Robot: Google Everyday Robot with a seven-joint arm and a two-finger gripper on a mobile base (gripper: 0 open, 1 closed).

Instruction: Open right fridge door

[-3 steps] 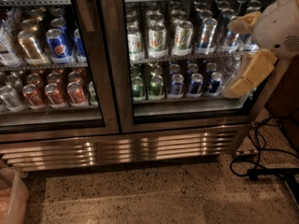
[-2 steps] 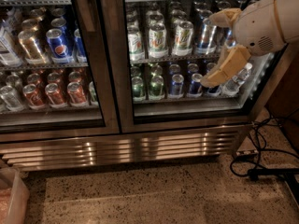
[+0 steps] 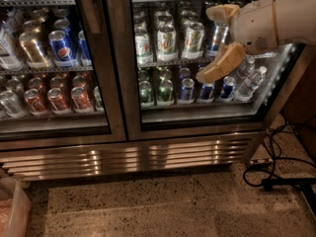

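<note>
The white-armed, tan-fingered hand (image 3: 213,41) has swung left across the glass, its fingers spread wide and holding nothing. Just behind it, the steel-framed clear glass right fridge door (image 3: 117,83) remains shut, so gripping its inner edge seems next.

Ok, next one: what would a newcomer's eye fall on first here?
The white arm's end effector, tan fingers open, at upper right in front of the shut right fridge door. Then the lit rows of cans behind the glass, and black cables on the floor at right.
</note>
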